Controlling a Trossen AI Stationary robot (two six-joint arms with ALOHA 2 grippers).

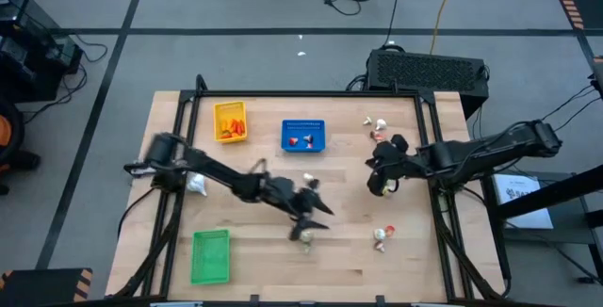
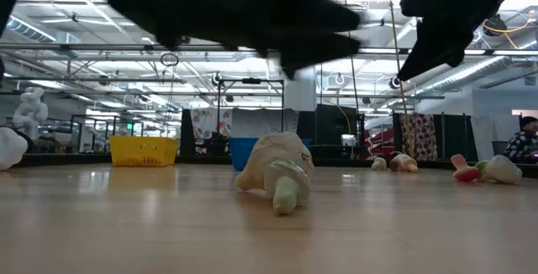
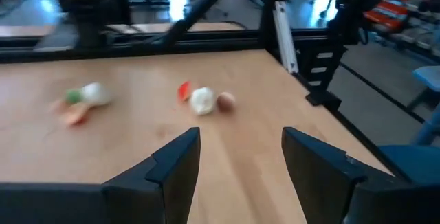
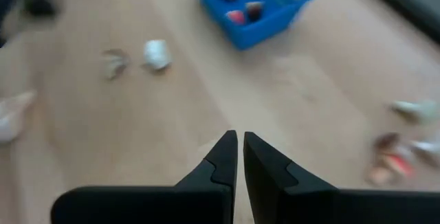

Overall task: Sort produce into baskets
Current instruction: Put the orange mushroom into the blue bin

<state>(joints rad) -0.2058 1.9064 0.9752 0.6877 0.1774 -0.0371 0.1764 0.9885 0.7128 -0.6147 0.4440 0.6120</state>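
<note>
My left gripper (image 1: 318, 211) (image 3: 240, 145) hangs open over the middle of the table, pointing toward the right edge, with nothing between its fingers. A whitish garlic-like bulb (image 1: 306, 238) (image 2: 277, 173) lies on the wood just near of it, untouched. Another small pale piece (image 1: 309, 180) (image 4: 157, 53) lies a little farther back. My right gripper (image 1: 382, 170) (image 4: 239, 148) is shut and empty above the table's right part. The yellow basket (image 1: 230, 121) holds orange pieces. The blue basket (image 1: 303, 136) (image 4: 275, 11) holds red pieces. The green basket (image 1: 210, 255) stands near the front left.
Loose produce lies at the far right (image 1: 377, 128), near the right front (image 1: 382, 236) (image 3: 203, 100), and at the left beside my left arm (image 1: 196, 185). Bare wood lies along the front edge. A black frame borders the table's right edge (image 3: 289, 38).
</note>
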